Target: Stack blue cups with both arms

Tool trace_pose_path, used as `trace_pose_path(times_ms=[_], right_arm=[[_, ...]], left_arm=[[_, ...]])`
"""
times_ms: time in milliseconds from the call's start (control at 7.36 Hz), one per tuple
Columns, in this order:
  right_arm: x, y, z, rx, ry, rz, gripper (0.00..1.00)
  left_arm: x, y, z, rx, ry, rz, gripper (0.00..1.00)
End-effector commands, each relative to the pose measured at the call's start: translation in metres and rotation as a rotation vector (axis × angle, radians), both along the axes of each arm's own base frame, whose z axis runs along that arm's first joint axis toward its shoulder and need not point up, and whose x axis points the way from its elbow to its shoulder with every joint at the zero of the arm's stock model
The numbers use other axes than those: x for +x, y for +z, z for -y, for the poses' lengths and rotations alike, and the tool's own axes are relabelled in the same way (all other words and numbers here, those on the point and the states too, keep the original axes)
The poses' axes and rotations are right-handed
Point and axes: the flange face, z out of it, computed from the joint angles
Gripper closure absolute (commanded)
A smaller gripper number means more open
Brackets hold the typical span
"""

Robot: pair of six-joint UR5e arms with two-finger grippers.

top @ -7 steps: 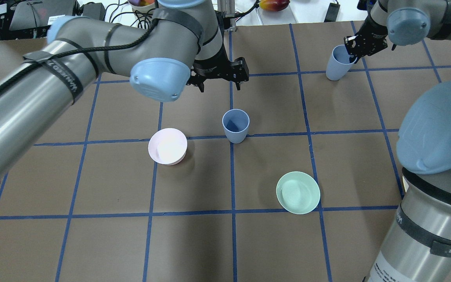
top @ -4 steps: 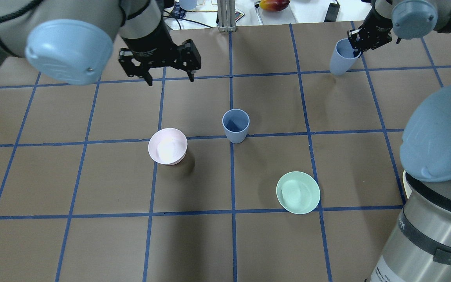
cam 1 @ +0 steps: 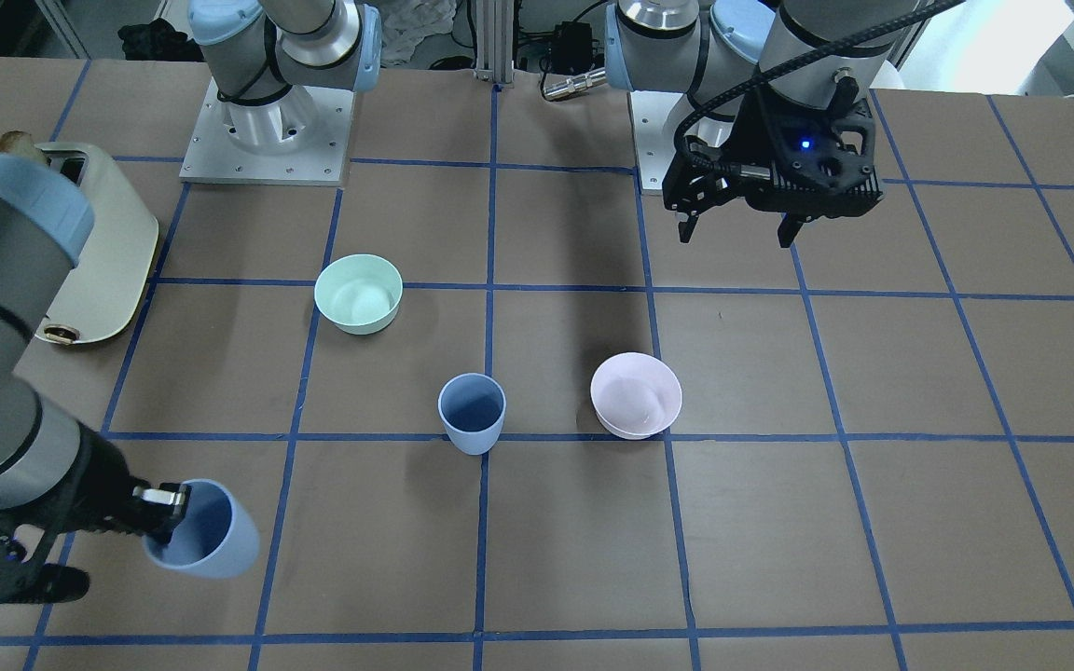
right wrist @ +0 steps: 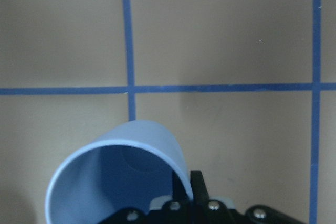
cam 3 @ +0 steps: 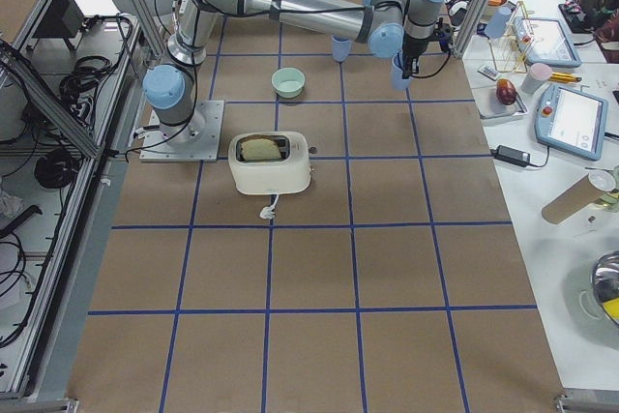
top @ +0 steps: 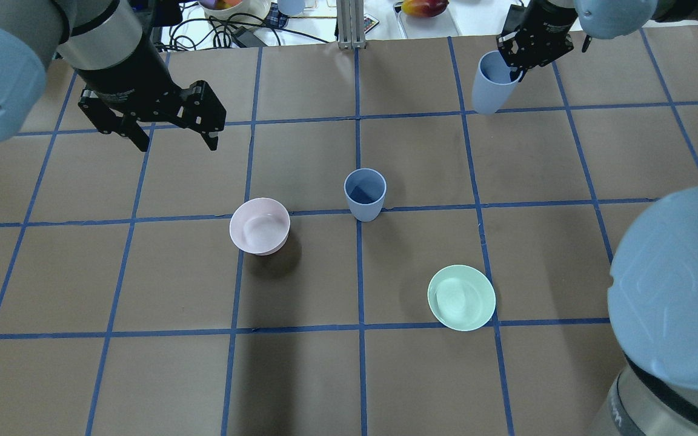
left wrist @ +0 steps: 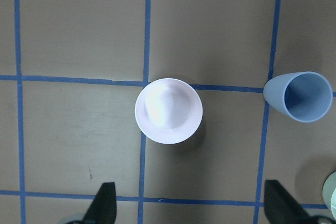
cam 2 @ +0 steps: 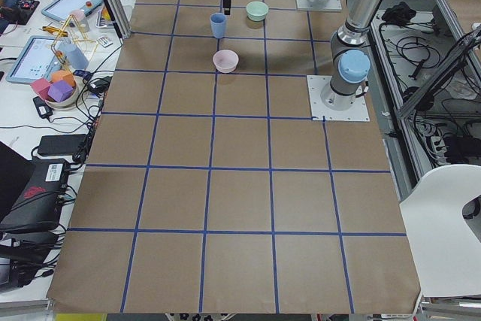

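One blue cup [top: 365,194] stands upright on the table's centre line; it also shows in the front view [cam 1: 472,413] and at the right of the left wrist view [left wrist: 303,97]. My right gripper [top: 514,65] is shut on the rim of the second blue cup [top: 489,85] and holds it tilted above the far right of the table [cam 1: 206,540]. The right wrist view shows that cup [right wrist: 115,182] with a fingertip over its rim. My left gripper [top: 178,144] is open and empty, high over the far left of the table, looking down at the pink bowl.
A pale pink bowl [top: 259,225] sits left of the centre cup. A mint-green bowl [top: 461,297] sits nearer the robot on the right. A cream toaster [cam 1: 108,242] stands by the right arm's base. Cables and clutter lie beyond the table's far edge.
My left gripper has swung left, away from above the centre cup, still open. My right gripper has lifted its cup off the table and carried it a little left.
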Motion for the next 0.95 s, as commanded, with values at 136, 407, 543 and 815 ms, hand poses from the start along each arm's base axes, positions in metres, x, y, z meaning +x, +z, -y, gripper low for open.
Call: trace_pose_path(times_ms=[136, 407, 543, 815], right_arm=[[0.106, 0.039, -0.086, 0.012, -0.047, 0.011, 1.00], [0.174, 0.029, -0.133, 0.019, -0.020, 0.009, 1.00], [0.197, 0.026, -0.142, 0.000, -0.055, 0.006, 1.00], [0.213, 0.017, -0.147, 0.014, -0.058, 0.005, 1.00]], left_arm=[[0.024, 0.016, 0.005, -0.089, 0.037, -0.006, 0.00], [0.024, 0.015, 0.005, -0.083, 0.037, -0.007, 0.00], [0.022, 0.014, 0.004, -0.080, 0.032, -0.006, 0.00], [0.024, 0.015, 0.004, -0.078, 0.037, -0.006, 0.00]])
